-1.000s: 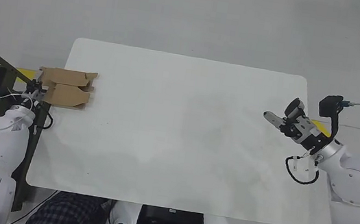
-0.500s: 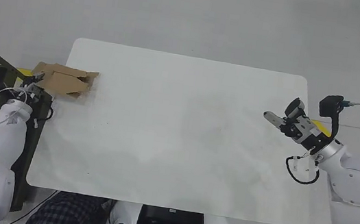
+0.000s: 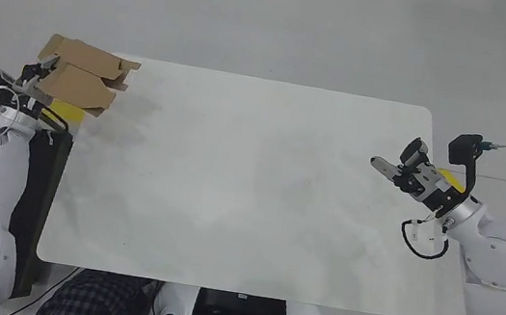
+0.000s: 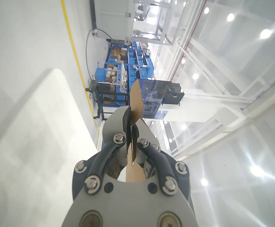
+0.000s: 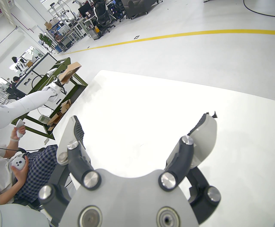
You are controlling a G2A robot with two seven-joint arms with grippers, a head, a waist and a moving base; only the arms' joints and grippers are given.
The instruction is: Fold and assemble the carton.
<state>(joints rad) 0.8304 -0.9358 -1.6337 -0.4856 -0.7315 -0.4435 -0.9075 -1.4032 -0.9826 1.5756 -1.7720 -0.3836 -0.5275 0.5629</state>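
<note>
carton (image 3: 80, 75): flattened brown cardboard, upper left of the top view, held in the air at the desk's (image 3: 245, 215) far-left corner, partly past the edge, tilted.
left gripper (image 4: 131, 125): pressed together on the carton's edge, cardboard pinched between the pads.
right gripper (image 3: 386, 167): right side of the top view, above the desk's right edge, fingers spread wide.
</note>
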